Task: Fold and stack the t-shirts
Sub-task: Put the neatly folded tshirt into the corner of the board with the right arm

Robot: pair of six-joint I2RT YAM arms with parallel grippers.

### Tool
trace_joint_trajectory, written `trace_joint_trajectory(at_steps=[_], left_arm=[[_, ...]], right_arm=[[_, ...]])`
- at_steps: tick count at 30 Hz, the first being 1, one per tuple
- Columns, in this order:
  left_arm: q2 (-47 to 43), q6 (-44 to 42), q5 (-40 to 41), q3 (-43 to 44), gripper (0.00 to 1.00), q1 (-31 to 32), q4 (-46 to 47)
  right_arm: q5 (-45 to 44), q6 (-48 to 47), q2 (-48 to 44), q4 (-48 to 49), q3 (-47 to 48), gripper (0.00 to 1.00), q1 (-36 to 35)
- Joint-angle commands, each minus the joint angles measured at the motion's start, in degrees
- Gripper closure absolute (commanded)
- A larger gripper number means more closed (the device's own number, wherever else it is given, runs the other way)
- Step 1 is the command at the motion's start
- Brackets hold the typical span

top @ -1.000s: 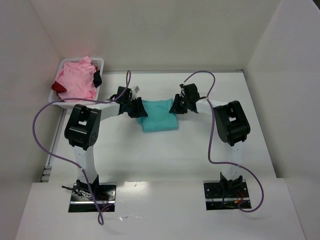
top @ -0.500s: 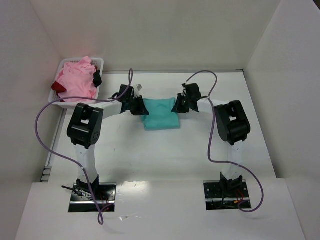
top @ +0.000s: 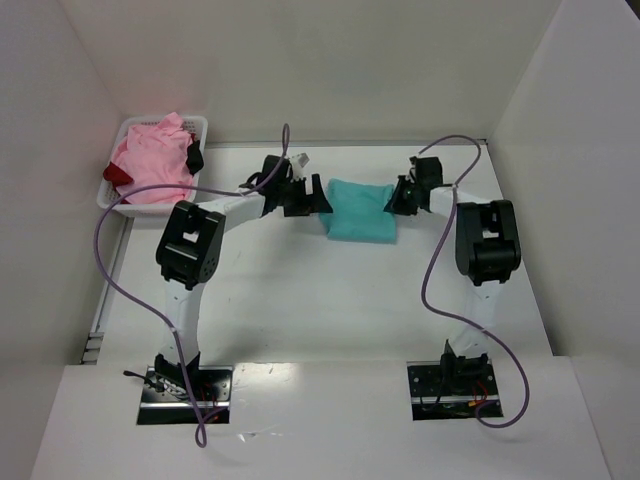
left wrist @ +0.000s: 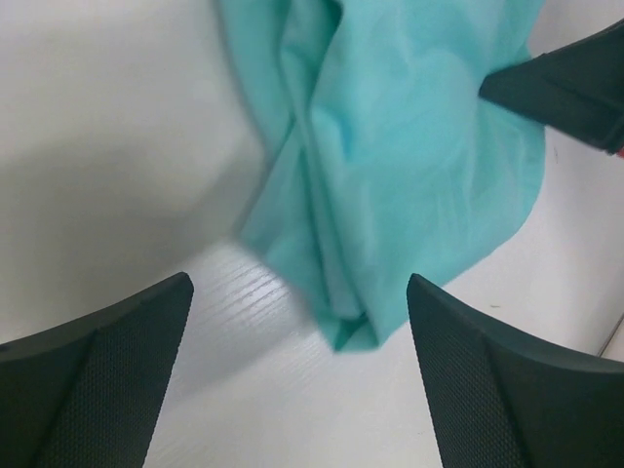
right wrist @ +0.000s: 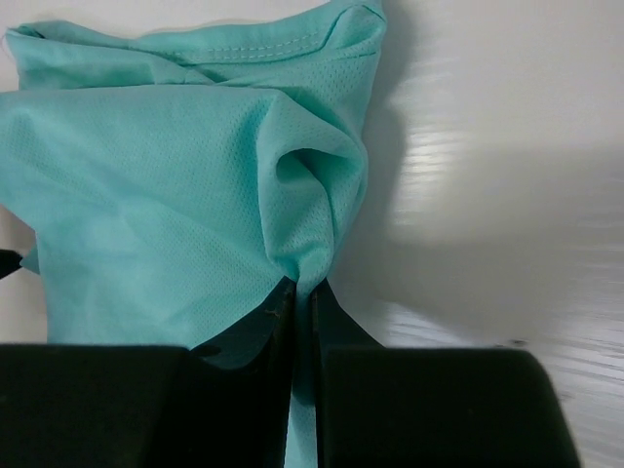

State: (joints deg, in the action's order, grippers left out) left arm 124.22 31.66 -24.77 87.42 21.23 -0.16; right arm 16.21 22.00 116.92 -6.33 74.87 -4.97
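The folded teal t-shirt (top: 362,209) lies on the white table between the two grippers. My left gripper (top: 318,200) stands open at its left edge, its jaws wide apart and empty, with the shirt's corner (left wrist: 351,327) lying loose just ahead of them. My right gripper (top: 397,200) is shut on a fold of the teal t-shirt (right wrist: 166,195) at its right edge, the cloth pinched between the fingertips (right wrist: 302,292). The pink t-shirt (top: 152,160) is heaped in the basket, and the dark red t-shirt (top: 116,175) peeks out beneath it at the left.
The white lattice basket (top: 200,125) stands at the table's back left corner against the wall. White walls close in the table at the left, back and right. Purple cables loop from both arms.
Both grippers carried the teal t-shirt to the right and farther back on the table. The left gripper has opened and let go of it; the right gripper still grips it.
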Motion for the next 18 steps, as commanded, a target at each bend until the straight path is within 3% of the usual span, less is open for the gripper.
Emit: trace_joint_trajectory(at_steps=[1,8,12,18], left_arm=[[-1.2,-0.6,-0.2,3.2,0.01,-0.4,-1.3],[-5.2,-3.8,1.9,3.2,0.0,-0.9,-4.9],[-7.7,-5.6,1.9,0.8,0.0,-2.7,-7.7],[-9.7,-8.1,2.5,-0.3,0.0,-5.0,-11.7]], right_arm=[[-1.8,-5.1,-0.1,-3.5,4.7,0.89,3.5],[-2.7,-12.6,5.9,-11.2,17.7,0.89,9.5],[-9.7,-17.5,10.5,-16.2,25.8,0.86,10.3],[-12.5,-17.5,16.5,-17.8,32.0,0.88,14.3]])
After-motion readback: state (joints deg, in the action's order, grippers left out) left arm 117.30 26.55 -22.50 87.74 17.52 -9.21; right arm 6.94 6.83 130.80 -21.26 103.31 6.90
